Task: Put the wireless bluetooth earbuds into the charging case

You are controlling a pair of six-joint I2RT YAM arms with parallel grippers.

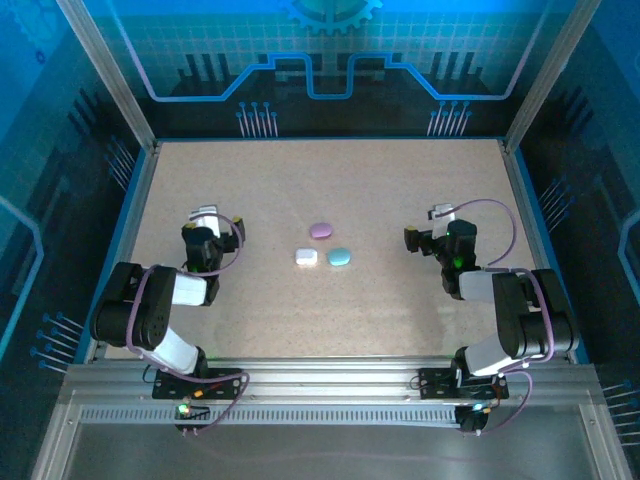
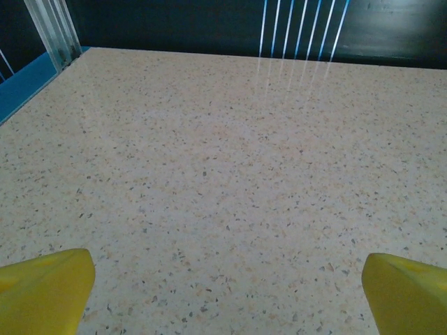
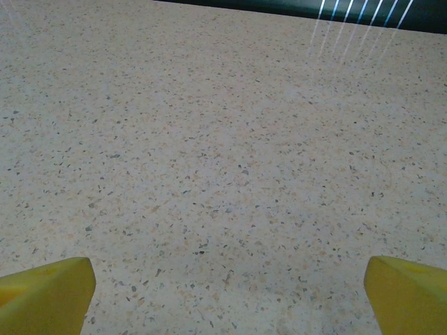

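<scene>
Left gripper (image 2: 227, 293) and right gripper (image 3: 227, 293): jaws wide apart, holding nothing. Between the arms lie the pink case (image 1: 321, 230), white case (image 1: 306, 257) and teal case (image 1: 339, 258).

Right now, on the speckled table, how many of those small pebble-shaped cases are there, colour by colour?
Pink-purple pebble-shaped case: 1
White pebble-shaped case: 1
Light teal-blue pebble-shaped case: 1
Total: 3
</scene>
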